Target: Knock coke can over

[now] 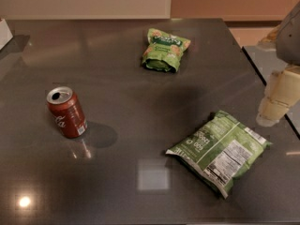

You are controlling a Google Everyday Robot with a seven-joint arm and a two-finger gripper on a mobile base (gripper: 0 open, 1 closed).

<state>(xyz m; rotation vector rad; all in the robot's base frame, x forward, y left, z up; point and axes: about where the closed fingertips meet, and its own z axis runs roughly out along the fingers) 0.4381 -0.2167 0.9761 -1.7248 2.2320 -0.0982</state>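
Observation:
The red coke can (67, 112) with a silver top stands upright on the dark grey table (122, 69) at the left. My gripper (276, 97) shows at the right edge of the view, pale and cream coloured, above the table's right side. It is far to the right of the can and not touching it.
A green chip bag (219, 150) lies flat at the front right, just left of the gripper. A smaller green bag (165, 49) lies at the back middle. The table's right edge (262, 78) runs diagonally by the gripper. A white object (3, 32) sits at the far left.

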